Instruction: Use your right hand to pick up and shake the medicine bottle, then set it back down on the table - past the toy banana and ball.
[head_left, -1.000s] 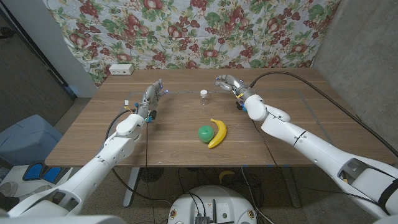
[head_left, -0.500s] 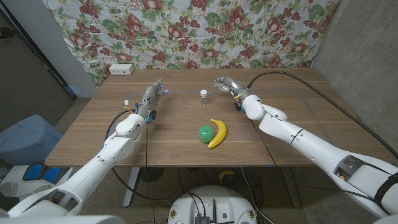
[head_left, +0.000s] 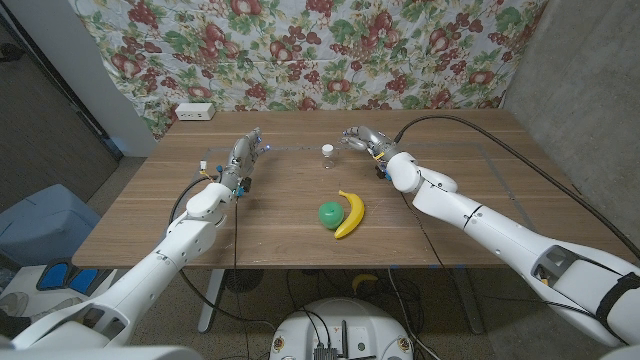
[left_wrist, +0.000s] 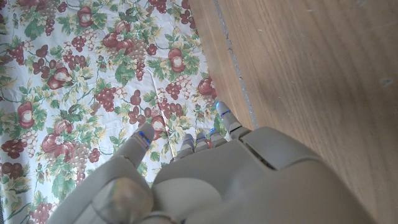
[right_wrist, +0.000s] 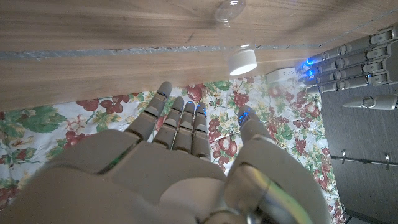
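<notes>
The medicine bottle (head_left: 327, 155) is small and clear with a white cap, standing upright at the far middle of the wooden table (head_left: 280, 230). My right hand (head_left: 362, 138) hovers just to its right, fingers spread and holding nothing, a small gap from the bottle. In the right wrist view the bottle (right_wrist: 240, 61) stands beyond the fingertips of my right hand (right_wrist: 186, 162). The yellow toy banana (head_left: 349, 213) and the green ball (head_left: 329, 213) lie side by side nearer to me. My left hand (head_left: 243, 156) stands at the far left, fingers out and empty.
A white box (head_left: 194, 112) sits at the table's back left corner. A floral cloth (head_left: 300, 50) hangs behind the far edge. Bare wood (head_left: 470, 170) lies right of the bottle. In the left wrist view my left hand (left_wrist: 205, 174) points at the cloth.
My right hand has edged a little to the left, closer to the bottle. The left arm, bottle, banana and ball have not moved.
</notes>
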